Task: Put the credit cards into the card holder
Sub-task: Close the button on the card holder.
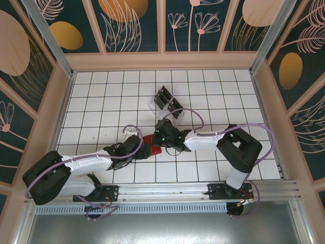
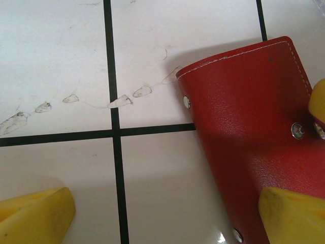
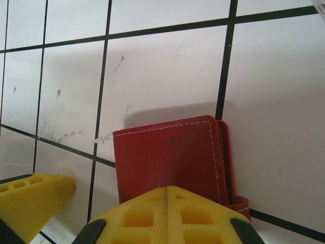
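Up top we see credit cards (image 1: 163, 96) in a clear rack (image 1: 153, 105). Wrist views show the red stitched card holder (image 2: 254, 127) folded, left claw (image 2: 165, 201) spread, right claw (image 3: 167, 195) clenched.

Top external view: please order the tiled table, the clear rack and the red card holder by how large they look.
1. tiled table
2. clear rack
3. red card holder, only partly visible, so its rank is less sure.

One red wallet (image 2: 244, 147), one clear rack (image 1: 163, 103)

open: far-left tiles (image 1: 96, 96) | obstacle: clear rack (image 1: 163, 101) just beyond red wallet (image 1: 152, 146)
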Action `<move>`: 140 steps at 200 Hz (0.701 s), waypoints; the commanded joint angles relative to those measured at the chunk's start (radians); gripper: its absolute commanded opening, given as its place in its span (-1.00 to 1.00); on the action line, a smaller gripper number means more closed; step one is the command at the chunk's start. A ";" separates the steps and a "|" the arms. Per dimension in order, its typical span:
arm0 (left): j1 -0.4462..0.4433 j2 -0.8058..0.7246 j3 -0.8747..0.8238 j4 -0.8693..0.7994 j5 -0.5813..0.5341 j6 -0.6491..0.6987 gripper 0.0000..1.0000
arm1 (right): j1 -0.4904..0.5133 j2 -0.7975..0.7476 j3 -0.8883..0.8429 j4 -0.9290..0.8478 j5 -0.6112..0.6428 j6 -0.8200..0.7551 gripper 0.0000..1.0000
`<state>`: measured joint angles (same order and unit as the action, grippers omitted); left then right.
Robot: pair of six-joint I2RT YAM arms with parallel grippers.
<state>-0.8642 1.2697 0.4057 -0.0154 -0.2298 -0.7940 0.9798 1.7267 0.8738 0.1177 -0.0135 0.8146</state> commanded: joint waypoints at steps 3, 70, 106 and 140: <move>0.007 0.030 -0.043 -0.023 0.017 -0.019 0.90 | 0.009 0.029 0.030 0.022 -0.006 0.010 -1.00; 0.007 0.021 -0.047 -0.026 0.015 -0.019 0.90 | 0.017 0.068 0.016 0.052 -0.029 0.027 -1.00; 0.007 0.020 -0.047 -0.026 0.015 -0.020 0.90 | 0.028 0.080 0.002 0.050 -0.032 0.035 -1.00; 0.007 0.017 -0.045 -0.029 0.015 -0.019 0.90 | 0.044 0.086 -0.026 0.030 -0.021 0.045 -1.00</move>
<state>-0.8642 1.2633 0.3981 -0.0063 -0.2321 -0.7944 1.0016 1.7840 0.8780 0.1768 -0.0269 0.8421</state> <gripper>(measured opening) 0.949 0.044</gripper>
